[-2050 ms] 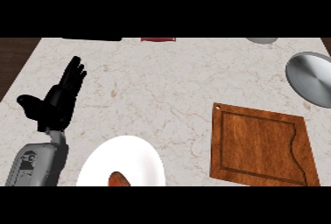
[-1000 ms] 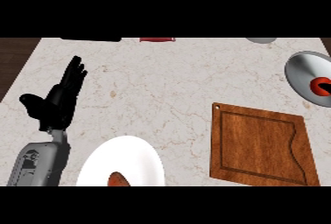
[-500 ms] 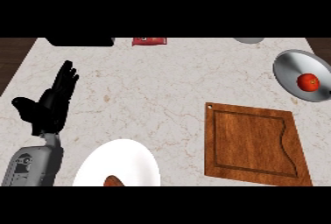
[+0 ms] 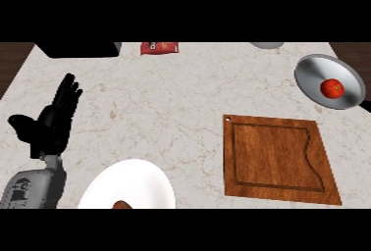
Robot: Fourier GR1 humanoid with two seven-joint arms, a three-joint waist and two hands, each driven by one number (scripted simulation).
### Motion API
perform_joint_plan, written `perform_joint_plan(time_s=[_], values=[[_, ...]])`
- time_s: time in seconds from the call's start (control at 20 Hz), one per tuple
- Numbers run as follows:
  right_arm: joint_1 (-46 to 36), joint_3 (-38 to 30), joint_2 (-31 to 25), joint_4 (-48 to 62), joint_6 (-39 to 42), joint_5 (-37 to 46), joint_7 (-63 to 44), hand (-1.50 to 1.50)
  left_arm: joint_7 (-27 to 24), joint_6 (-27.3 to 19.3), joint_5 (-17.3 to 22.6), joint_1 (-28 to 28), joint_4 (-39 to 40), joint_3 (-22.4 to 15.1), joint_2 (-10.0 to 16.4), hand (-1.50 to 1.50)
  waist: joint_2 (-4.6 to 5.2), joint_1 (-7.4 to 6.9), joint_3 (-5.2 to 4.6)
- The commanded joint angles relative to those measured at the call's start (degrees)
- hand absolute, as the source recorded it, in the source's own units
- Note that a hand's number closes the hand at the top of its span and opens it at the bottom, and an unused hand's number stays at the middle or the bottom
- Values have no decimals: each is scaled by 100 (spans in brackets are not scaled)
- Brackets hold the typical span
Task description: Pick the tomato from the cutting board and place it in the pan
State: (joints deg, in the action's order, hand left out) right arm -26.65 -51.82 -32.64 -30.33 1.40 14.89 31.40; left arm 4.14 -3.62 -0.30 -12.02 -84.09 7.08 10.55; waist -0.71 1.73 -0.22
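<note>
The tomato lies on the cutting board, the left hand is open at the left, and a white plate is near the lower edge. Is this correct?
No. The head view shows the tomato in the pan, not on the cutting board. The left hand and the white plate are as you say.

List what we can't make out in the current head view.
Right hand: nowhere in the head view.
Handle of the pan: cut off by the right edge.
Brown item on the white plate: cut by the lower edge, unidentifiable.
Black object, red item, grey object: cut by the top edge, unidentifiable.
</note>
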Motion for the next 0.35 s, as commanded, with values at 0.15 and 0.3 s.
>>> perform_joint_plan(time_s=[0.15,0.3], values=[[960,348,861,-2284,352,-270,-1086,-150,97,97,100,109,-179,124,130,0,-27,59,-13],[1301,555,1248,-3544,33,-230,-1836,-150,330,26,41,150,-451,-75,-41,0,16,-61,4]])
